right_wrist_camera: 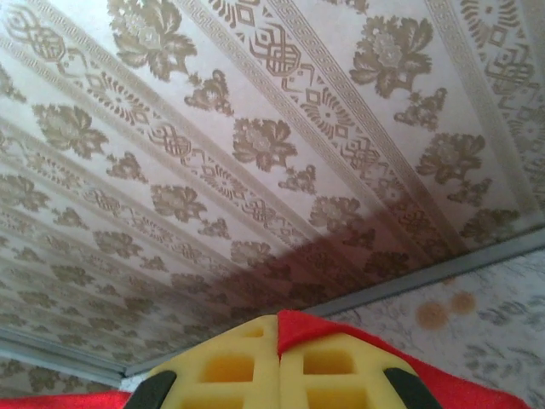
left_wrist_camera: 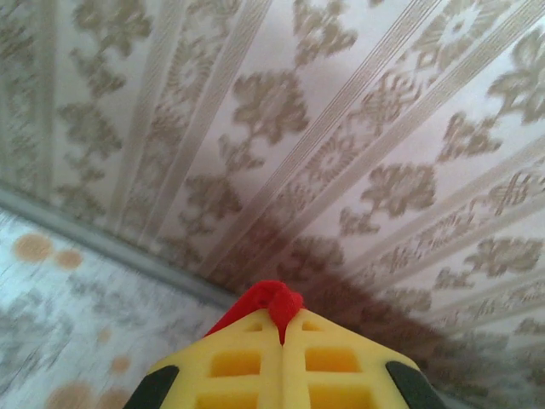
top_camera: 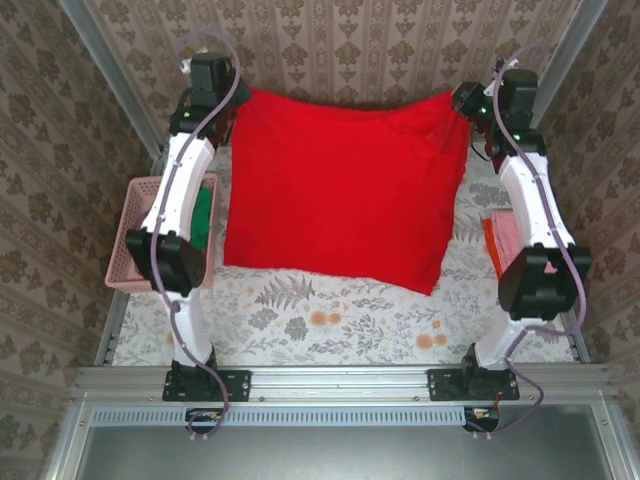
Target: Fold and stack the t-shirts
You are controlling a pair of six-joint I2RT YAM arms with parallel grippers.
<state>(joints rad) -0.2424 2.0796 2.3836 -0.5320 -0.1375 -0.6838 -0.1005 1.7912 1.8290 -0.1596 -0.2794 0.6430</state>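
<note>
End effectors: the left end effector [left_wrist_camera: 283, 336] has its yellow fingers pressed together on a small nub of red cloth. The right end effector [right_wrist_camera: 278, 341] is likewise clamped on a red fold.
Held item: a large bright red cloth t-shirt [top_camera: 340, 190], pinched at its two far corners and stretched between the arms, close to the back wall.
Shirt's lie: it slopes down toward the near side. Whether its lower edge touches the floral-print counter [top_camera: 330, 320] I cannot tell.
Off to the sides: a pink plastic lattice basket [top_camera: 125, 255] sits at the left with green cloth [top_camera: 205, 220] in it. Orange and pink cloth [top_camera: 497, 245] lies at the right edge.
Risk, grip: each pinch looks shallow, so an outward tug could pull a corner free and drop that side in a heap.
Risk, lay-down: if the arms lower unevenly, the shirt would likely land skewed or creased, spoiling the fold.
Risk, reach: the left arm runs just beside the basket, and a wide swing might snag it.
</note>
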